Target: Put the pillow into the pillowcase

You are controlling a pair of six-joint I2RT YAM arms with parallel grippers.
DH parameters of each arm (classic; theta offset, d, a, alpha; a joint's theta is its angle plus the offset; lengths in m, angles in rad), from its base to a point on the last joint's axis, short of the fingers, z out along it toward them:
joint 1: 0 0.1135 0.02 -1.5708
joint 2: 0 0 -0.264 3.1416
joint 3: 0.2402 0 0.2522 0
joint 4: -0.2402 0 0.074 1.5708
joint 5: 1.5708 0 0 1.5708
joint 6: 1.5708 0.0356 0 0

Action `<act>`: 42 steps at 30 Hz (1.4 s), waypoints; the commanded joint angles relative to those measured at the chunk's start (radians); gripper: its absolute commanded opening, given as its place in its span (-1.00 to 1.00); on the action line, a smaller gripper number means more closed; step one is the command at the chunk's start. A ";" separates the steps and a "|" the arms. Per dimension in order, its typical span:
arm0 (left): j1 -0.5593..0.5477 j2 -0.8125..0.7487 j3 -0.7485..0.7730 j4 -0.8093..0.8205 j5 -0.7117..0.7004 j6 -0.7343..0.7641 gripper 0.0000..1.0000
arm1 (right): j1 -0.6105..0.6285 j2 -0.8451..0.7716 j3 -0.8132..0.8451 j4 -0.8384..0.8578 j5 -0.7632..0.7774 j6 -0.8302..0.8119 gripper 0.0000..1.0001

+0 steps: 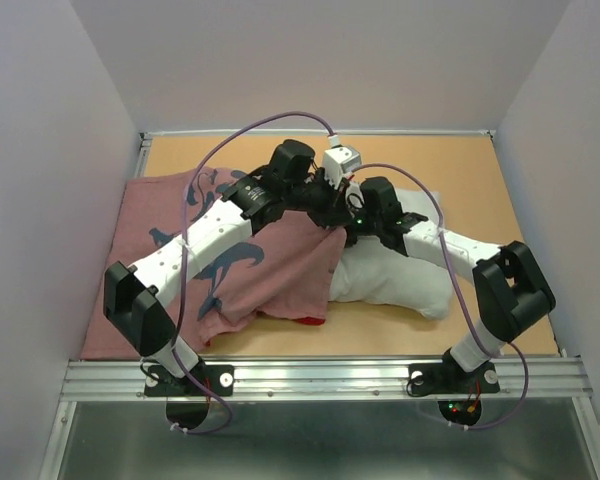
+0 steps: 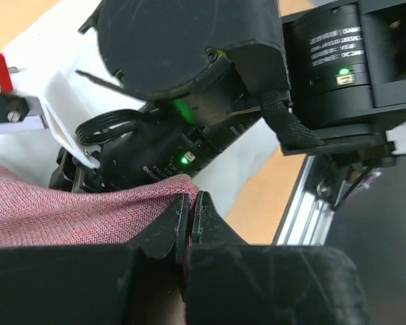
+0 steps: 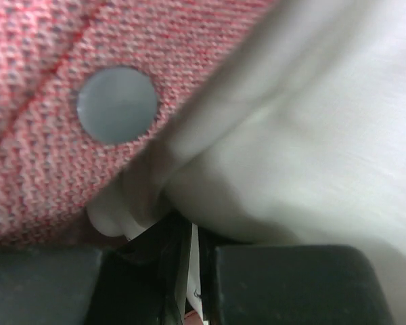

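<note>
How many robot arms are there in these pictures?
2. The left arm reaches from the near left over the pillowcase; the right arm from the near right over the pillow.

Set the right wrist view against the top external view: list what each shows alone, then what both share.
Only the right wrist view: a round grey snap near the pillowcase edge, and the right gripper nearly closed, with a white sliver between its fingertips.
Only the top external view: the dark blue characters on the spread pillowcase, the wooden table, and the whole pillow, one end under the pillowcase's edge.
Both: pinkish-red cloth lying against the white pillow.
</note>
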 commanded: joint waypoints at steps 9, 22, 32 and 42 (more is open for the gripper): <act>0.150 0.029 -0.152 0.177 0.095 0.132 -1.00 | -0.068 -0.095 -0.110 0.135 -0.012 0.016 -0.71; 0.315 -0.097 0.112 -0.291 -0.119 0.600 0.63 | -0.071 -0.319 0.134 -0.246 0.180 -0.394 0.51; 0.550 -0.094 -0.019 -0.402 -0.031 0.874 0.52 | -0.076 -0.221 0.187 -0.273 0.127 -0.463 0.35; 0.605 0.032 0.028 -0.476 0.019 1.109 0.41 | -0.076 -0.172 0.192 -0.297 -0.051 -0.394 0.43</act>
